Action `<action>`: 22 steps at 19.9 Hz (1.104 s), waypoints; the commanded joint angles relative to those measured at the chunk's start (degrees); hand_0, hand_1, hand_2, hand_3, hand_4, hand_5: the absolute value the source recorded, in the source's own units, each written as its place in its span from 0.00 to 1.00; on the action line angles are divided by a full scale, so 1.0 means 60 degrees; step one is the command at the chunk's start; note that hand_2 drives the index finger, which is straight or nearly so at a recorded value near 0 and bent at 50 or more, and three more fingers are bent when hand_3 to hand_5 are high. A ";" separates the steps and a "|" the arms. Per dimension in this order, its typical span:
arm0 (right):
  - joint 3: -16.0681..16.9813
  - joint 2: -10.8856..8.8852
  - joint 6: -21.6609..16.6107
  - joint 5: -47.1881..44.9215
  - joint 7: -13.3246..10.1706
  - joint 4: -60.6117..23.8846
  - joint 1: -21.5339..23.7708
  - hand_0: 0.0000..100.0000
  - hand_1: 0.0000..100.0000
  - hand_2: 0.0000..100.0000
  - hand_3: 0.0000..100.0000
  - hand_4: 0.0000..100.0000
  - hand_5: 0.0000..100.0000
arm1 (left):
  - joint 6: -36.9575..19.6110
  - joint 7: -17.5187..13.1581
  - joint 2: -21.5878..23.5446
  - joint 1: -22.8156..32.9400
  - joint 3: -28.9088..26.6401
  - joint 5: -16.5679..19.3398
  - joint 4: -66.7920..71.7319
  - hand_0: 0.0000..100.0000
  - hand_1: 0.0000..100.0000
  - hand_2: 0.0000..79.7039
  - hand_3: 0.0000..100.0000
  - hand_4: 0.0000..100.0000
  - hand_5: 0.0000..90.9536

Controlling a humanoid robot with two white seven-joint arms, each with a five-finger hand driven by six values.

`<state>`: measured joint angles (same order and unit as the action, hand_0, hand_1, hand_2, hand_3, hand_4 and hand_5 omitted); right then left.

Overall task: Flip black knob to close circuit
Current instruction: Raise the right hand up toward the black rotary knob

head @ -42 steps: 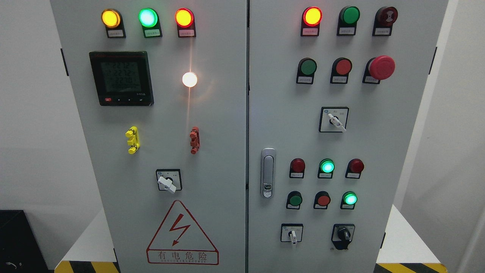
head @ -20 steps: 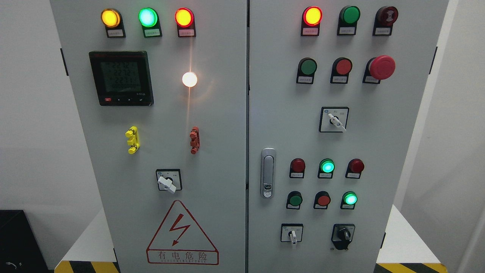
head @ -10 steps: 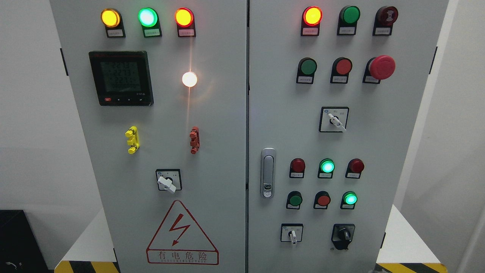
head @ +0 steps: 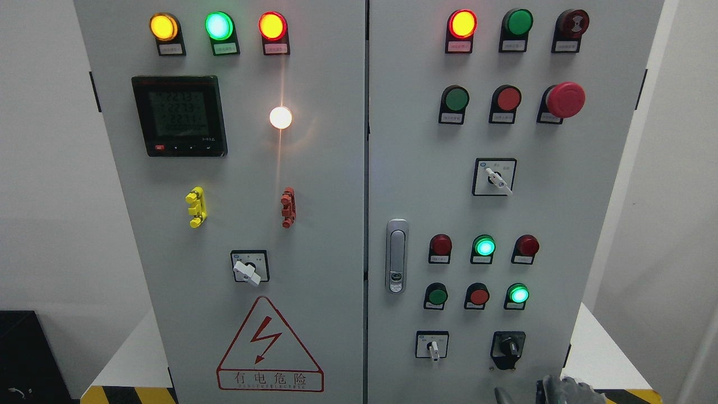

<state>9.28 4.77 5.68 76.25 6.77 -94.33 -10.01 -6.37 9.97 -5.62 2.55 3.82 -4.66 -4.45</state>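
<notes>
One hand (head: 561, 390), the right by where it enters, just pokes up at the cabinet's lower right corner; whether its fingers are spread or curled cannot be told. Directly above it, near the right door's bottom edge, sits the black knob (head: 509, 346), untouched. The reach is barely begun, I judge; next the hand must rise and close on the knob, then twist it. Further left, the warning triangle (head: 270, 347) reads 有电危险. The button labels and the digital meter (head: 179, 116) are too blurred to read.
</notes>
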 commanded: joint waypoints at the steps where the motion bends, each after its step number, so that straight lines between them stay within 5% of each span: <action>1: -0.0184 0.0085 0.0006 0.0138 0.0160 -0.0333 -0.0193 0.00 0.00 0.92 1.00 0.99 1.00 | -0.0008 0.0009 -0.0001 0.0000 -0.0006 0.0000 0.0009 0.12 0.56 0.00 0.00 0.00 0.00; 22: -0.0126 0.0217 -0.0009 0.1074 0.0190 -0.0304 -0.0471 0.00 0.00 0.92 1.00 0.99 1.00 | -0.0008 0.0009 -0.0001 0.0000 -0.0006 0.0000 0.0009 0.12 0.56 0.00 0.00 0.00 0.00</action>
<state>8.96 5.86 5.72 79.28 8.04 -96.25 -12.24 -6.37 10.03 -5.62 2.55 3.80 -4.66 -4.43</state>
